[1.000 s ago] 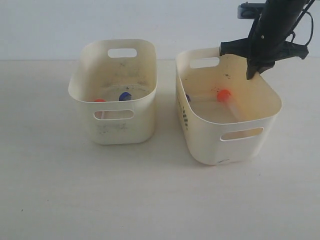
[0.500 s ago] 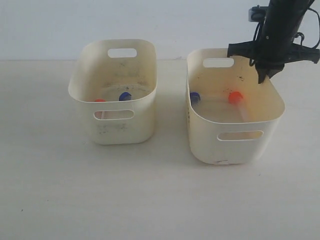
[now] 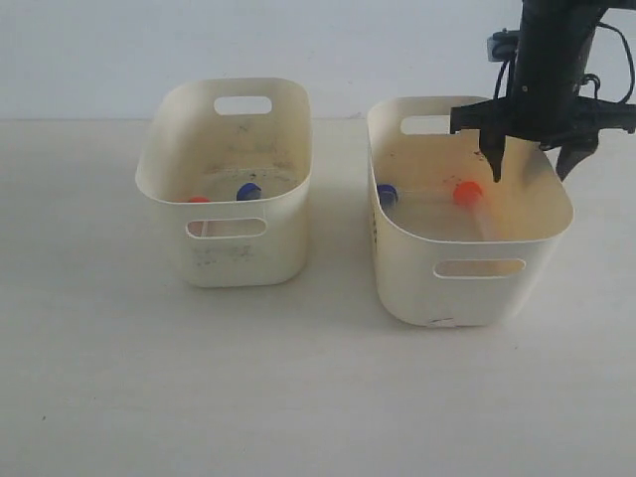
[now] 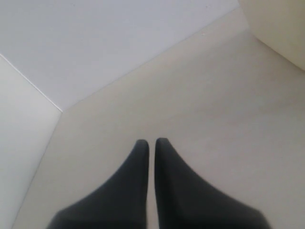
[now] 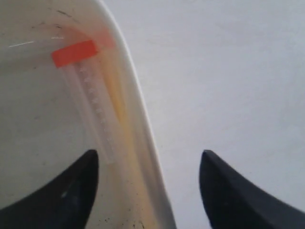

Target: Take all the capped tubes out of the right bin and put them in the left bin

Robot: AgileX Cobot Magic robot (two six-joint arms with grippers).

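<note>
The right bin (image 3: 467,298) holds an orange-capped tube (image 3: 467,193) lying on its floor and a blue-capped tube (image 3: 387,195) by its left wall. In the left bin (image 3: 229,260) lie another orange-capped tube (image 3: 199,200) and a blue-capped one (image 3: 248,191). My right gripper (image 3: 532,164) is open and straddles the right bin's right wall, one finger inside and one outside. The right wrist view shows the orange-capped tube (image 5: 75,52) beside that wall (image 5: 138,119), ahead of the right gripper (image 5: 148,160). My left gripper (image 4: 151,141) is shut and empty over bare table.
Both bins stand side by side on a pale table (image 3: 298,397), with a narrow gap between them. A cream tub wall (image 4: 281,28) shows at the edge of the left wrist view. A white wall (image 3: 348,50) rises behind.
My right gripper has moved right and opened, so that it now straddles the right bin's wall. The right bin has shifted a little to the right and turned.
</note>
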